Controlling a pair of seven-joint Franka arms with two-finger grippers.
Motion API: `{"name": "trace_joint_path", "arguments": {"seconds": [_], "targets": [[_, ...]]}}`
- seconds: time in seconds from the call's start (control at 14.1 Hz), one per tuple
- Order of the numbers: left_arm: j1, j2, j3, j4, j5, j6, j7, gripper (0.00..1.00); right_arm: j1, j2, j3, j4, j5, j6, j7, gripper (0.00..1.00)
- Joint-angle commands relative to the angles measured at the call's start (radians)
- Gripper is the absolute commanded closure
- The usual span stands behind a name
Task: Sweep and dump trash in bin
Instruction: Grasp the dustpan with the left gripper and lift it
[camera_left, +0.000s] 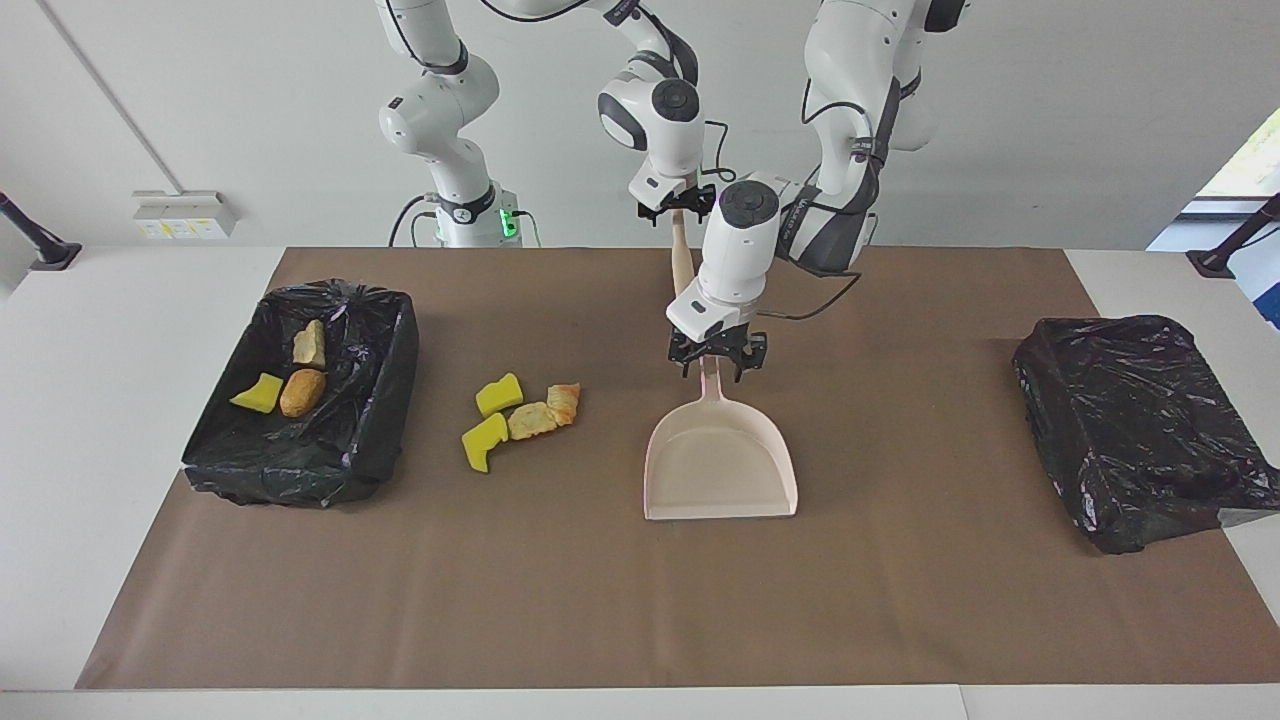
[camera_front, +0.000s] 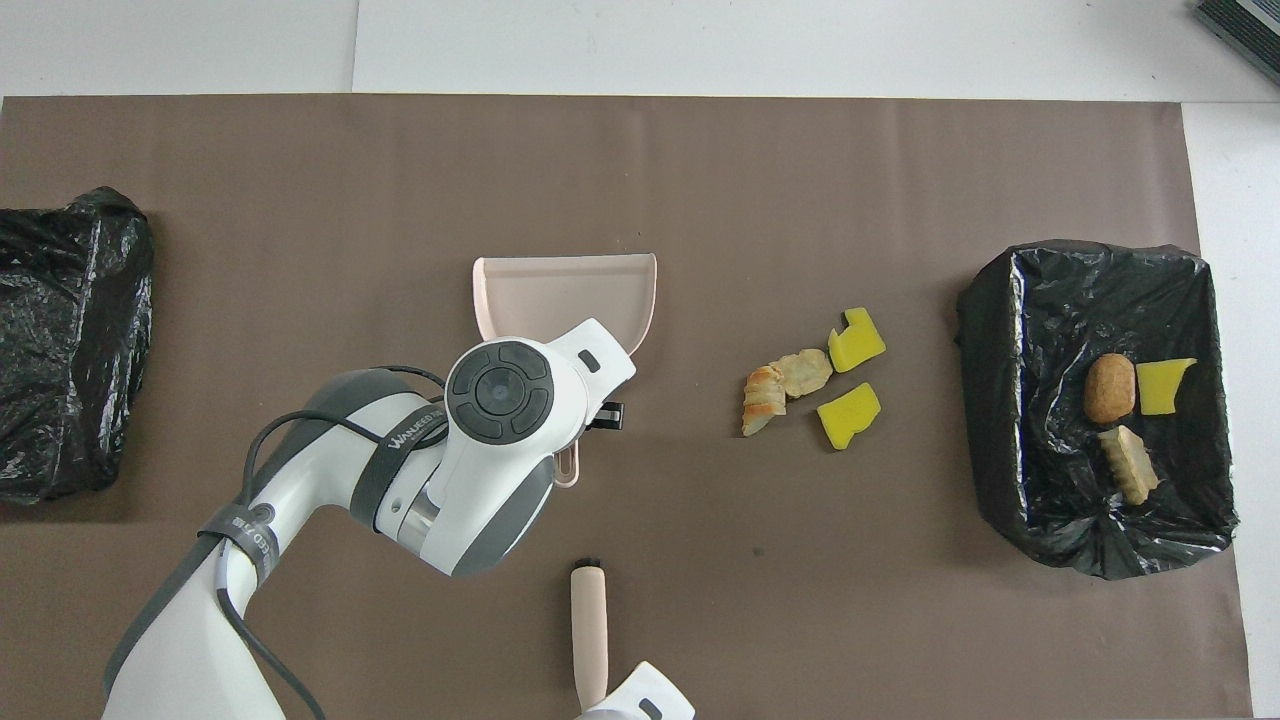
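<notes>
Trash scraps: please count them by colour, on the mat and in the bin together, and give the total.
Yellow sponge scraps: 3, two on the mat, one in the bin
Tan bread scraps: 4, two on the mat, two in the bin
Total: 7

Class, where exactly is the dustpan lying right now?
The dustpan lies mid-table on the brown mat, beside the loose trash, its handle pointing toward the robots with the left claw at it.
</notes>
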Motion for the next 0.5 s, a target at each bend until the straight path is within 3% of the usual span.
{"name": "trace_joint_path", "arguments": {"seconds": [0.0, 0.07, 0.14, 0.42], "targets": [[-0.018, -0.007, 0.014, -0.015, 0.010, 0.005, -0.002, 0.29, 0.009, -0.004, -0.004, -0.009, 0.023, 0.016, 0.024, 0.85], [-0.020, -0.007, 0.014, -0.015, 0.010, 0.002, -0.003, 0.29, 0.009, -0.004, -0.004, -0.009, 0.023, 0.016, 0.035, 1.00], [-0.020, -0.007, 0.014, -0.015, 0.010, -0.001, -0.003, 0.30, 0.009, -0.004, -0.004, -0.009, 0.022, 0.014, 0.041, 1.00], [-0.011, -0.005, 0.014, -0.012, 0.007, -0.015, -0.002, 0.54, 0.009, 0.001, -0.004, 0.000, 0.022, -0.002, 0.041, 1.00]]}}
